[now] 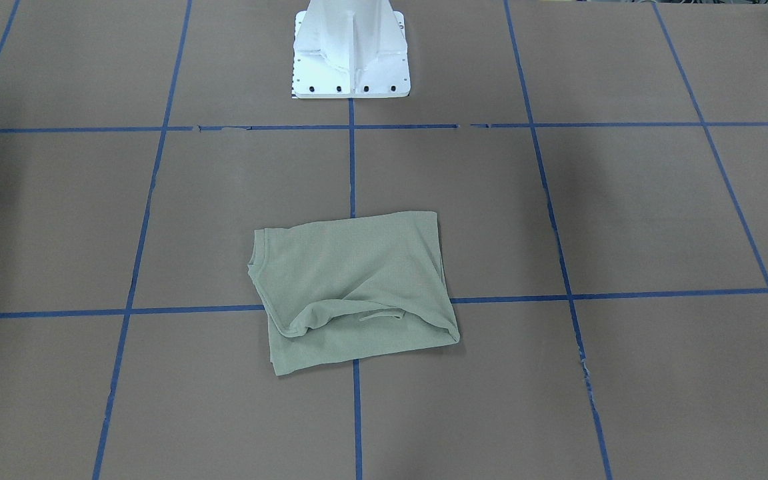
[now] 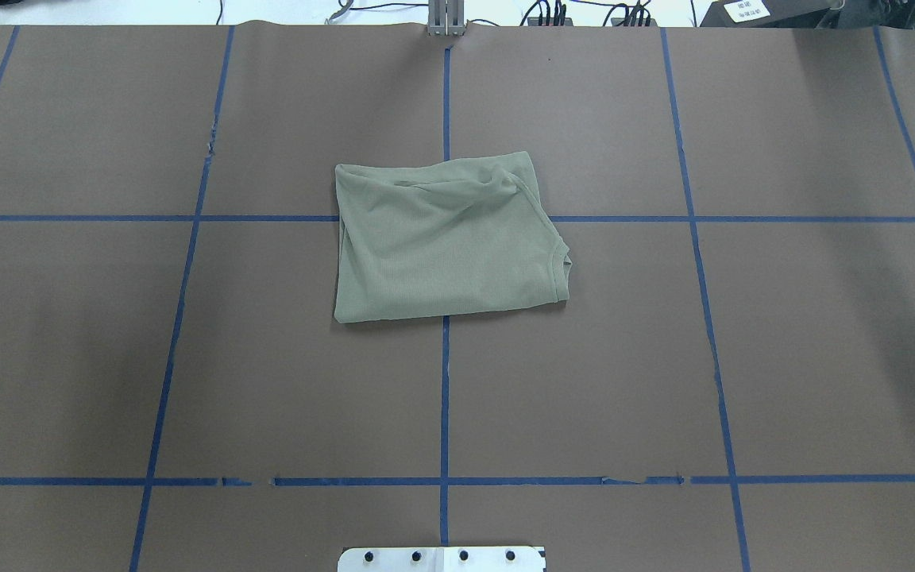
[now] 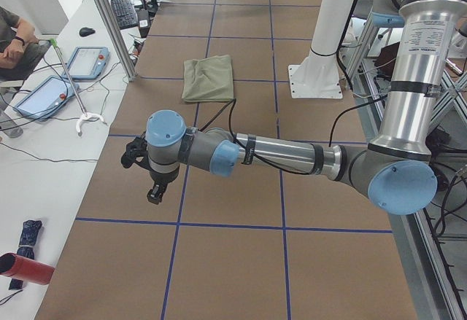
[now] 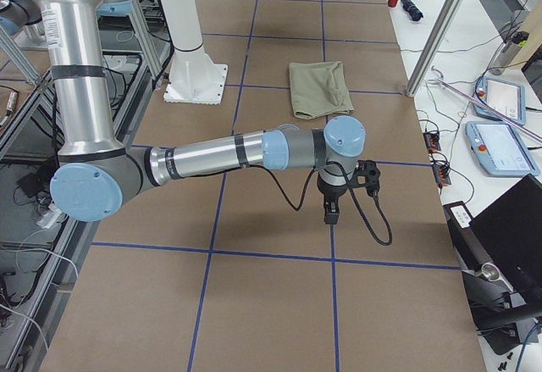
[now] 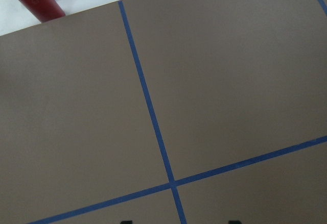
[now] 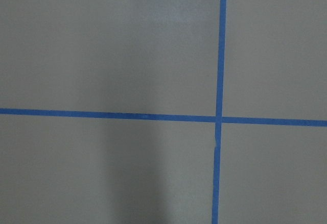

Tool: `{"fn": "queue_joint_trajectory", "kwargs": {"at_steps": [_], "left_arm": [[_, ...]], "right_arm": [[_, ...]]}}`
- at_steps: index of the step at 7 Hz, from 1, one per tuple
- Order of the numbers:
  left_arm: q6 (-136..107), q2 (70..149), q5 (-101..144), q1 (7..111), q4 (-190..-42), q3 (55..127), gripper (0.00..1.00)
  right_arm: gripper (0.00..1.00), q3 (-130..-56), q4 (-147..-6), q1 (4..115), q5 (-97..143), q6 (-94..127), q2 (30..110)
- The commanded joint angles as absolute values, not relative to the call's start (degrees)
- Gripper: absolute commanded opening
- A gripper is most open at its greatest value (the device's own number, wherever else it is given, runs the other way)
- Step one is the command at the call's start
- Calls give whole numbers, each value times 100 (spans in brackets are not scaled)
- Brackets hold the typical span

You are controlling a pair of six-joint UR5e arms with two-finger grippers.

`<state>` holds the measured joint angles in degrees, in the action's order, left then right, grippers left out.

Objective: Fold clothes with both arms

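The clothes are one sage-green shirt (image 1: 357,293) lying folded into a rough rectangle at the table's middle, its collar edge on the robot's right side (image 2: 442,238). It also shows far off in both side views (image 3: 209,78) (image 4: 320,88). My left gripper (image 3: 152,189) hangs over bare table well to the left of the shirt, holding nothing. My right gripper (image 4: 332,211) hovers over bare table far to the right, also holding nothing. The left one is open; whether the right one is open or shut I cannot tell. Both wrist views show brown table and blue tape lines.
The white pedestal (image 1: 351,53) stands at the robot's side of the table. Beyond the far edge are a red cylinder (image 3: 25,269), teach pendants (image 3: 44,94), a metal post (image 3: 109,21) and a seated person (image 3: 14,36).
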<state>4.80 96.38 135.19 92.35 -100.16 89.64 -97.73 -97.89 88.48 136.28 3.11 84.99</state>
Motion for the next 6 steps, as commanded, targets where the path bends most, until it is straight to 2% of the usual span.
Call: {"fn": "queue_joint_trajectory", "kwargs": {"at_steps": [1, 6], "left_arm": [[492, 8968, 13466, 9229, -10195, 9374, 100], [-211, 9035, 13483, 9211, -10213, 9599, 100]], "right_arm": [[100, -9774, -9817, 8895, 13623, 255, 8684], [100, -9826, -9765, 8842, 13402, 308, 8701]]}}
